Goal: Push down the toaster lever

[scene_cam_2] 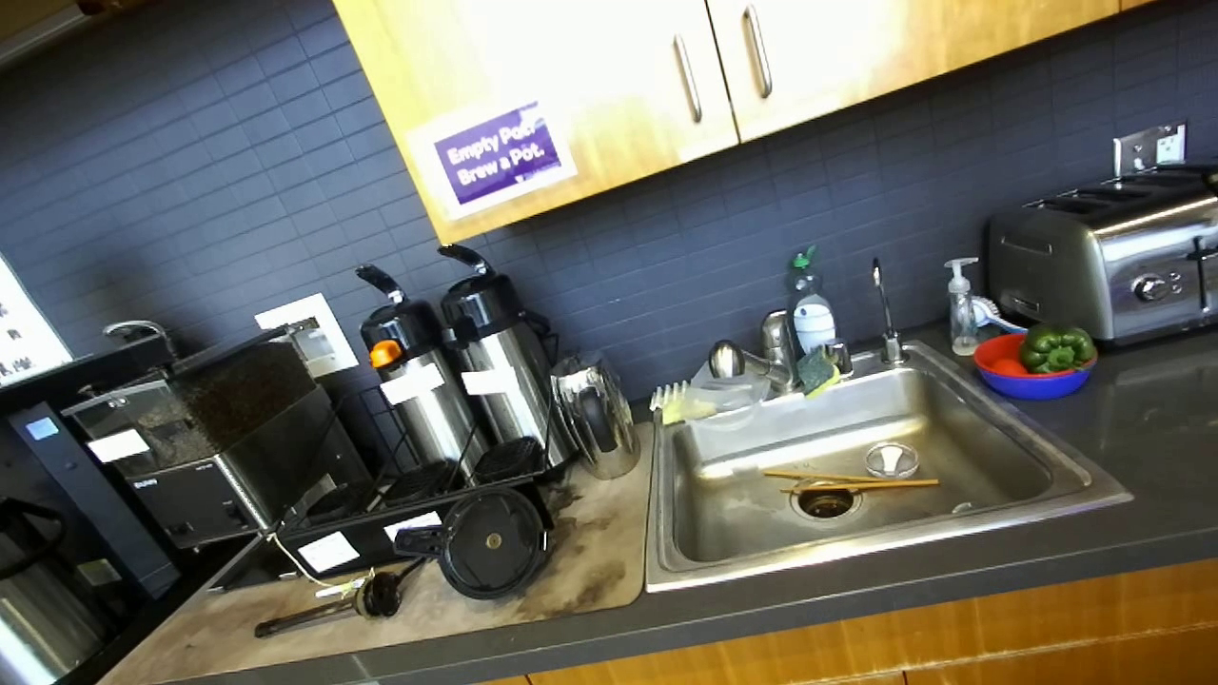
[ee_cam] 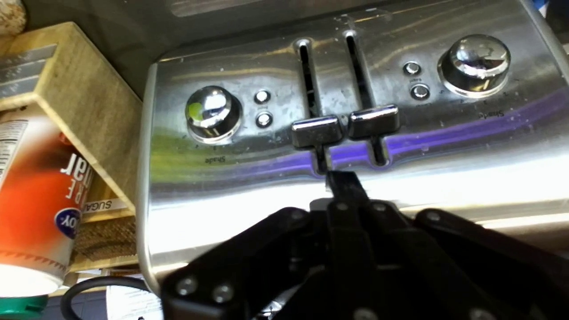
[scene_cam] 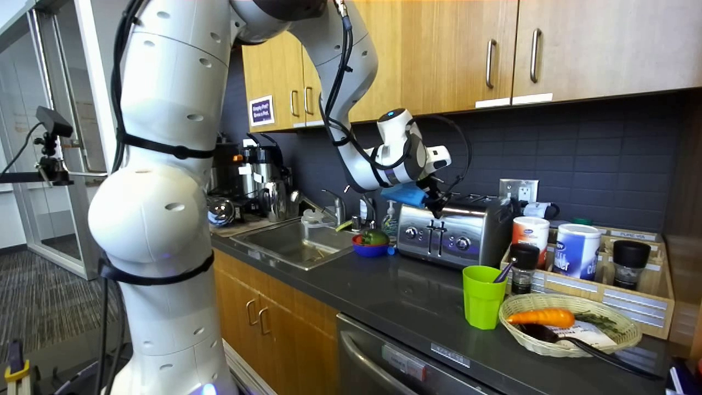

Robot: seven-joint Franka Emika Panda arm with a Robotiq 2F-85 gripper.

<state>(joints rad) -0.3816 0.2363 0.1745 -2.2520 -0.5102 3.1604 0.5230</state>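
The steel toaster [scene_cam: 471, 222] stands on the counter against the tiled wall. It also shows in an exterior view at the right edge [scene_cam_2: 1123, 252] and fills much of the wrist view [ee_cam: 258, 186]. The wrist picture is upside down. Two dark levers, one [ee_cam: 317, 132] beside the other [ee_cam: 374, 122], sit near the upper ends of their slots. My gripper [ee_cam: 344, 178] is shut and empty. Its fingertips are just above the slots' upper ends, closest to the lever on the left in the wrist view. In an exterior view the gripper [scene_cam: 437, 208] is at the toaster's upper front. Contact cannot be told.
A wooden organizer [scene_cam: 609, 291] with canisters stands close beside the toaster. On the toaster's other side are a blue bowl [scene_cam: 370, 250] with a green pepper, and the sink [scene_cam: 263, 241]. A green cup [scene_cam: 482, 299] and a wicker basket [scene_cam: 625, 337] stand in front. Cabinets [scene_cam: 455, 55] hang above.
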